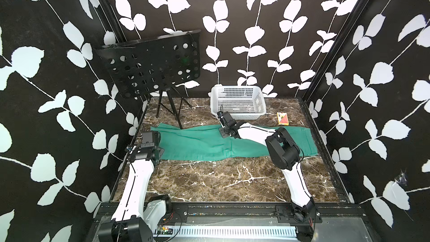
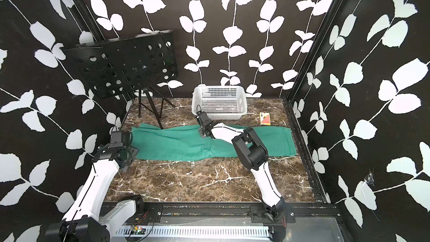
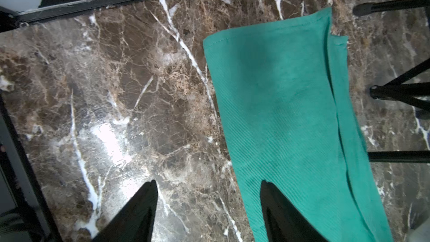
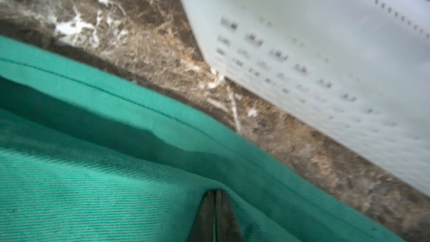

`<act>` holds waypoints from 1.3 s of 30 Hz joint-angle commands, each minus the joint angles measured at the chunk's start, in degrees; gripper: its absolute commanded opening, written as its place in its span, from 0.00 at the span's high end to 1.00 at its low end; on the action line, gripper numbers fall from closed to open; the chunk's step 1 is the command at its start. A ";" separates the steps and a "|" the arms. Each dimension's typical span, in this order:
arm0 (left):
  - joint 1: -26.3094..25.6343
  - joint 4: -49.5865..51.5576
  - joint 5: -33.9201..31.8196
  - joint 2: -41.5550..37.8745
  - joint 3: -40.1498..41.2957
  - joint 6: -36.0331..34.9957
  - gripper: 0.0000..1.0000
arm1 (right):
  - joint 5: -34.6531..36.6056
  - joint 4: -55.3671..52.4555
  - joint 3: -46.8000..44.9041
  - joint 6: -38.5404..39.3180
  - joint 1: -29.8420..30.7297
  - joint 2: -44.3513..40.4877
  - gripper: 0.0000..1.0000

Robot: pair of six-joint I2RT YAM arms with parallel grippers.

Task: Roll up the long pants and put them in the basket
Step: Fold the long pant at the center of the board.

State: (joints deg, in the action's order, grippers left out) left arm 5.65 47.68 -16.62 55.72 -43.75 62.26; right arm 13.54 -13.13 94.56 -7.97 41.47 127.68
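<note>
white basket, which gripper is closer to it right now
Right. The right gripper is at the far edge of the long pants, just before the white basket. The left gripper is at the leg end, far off to the basket's left.

The only print I can find stands on the small orange box (image 1: 282,119) that lies on the marble table (image 1: 209,182) near the white basket (image 1: 237,103). In both top views the far end of the box's upper face is a white panel (image 2: 262,114), and on it I read a dark capital A with a smaller dark mark just under it, too small for me to name. The rest of that face is orange with a darker pattern in the middle; no letters or figures in it come clear to me. In my wrist views I can read nothing
</note>
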 commanded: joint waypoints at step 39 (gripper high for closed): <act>3.47 -14.74 4.61 24.55 12.06 11.55 0.41 | 1.93 -17.87 -46.85 -31.57 -37.06 -54.41 0.37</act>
State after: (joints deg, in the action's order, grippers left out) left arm 8.14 18.72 -8.45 81.60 -37.91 68.75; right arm 11.81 -27.44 50.06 -35.94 5.80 75.50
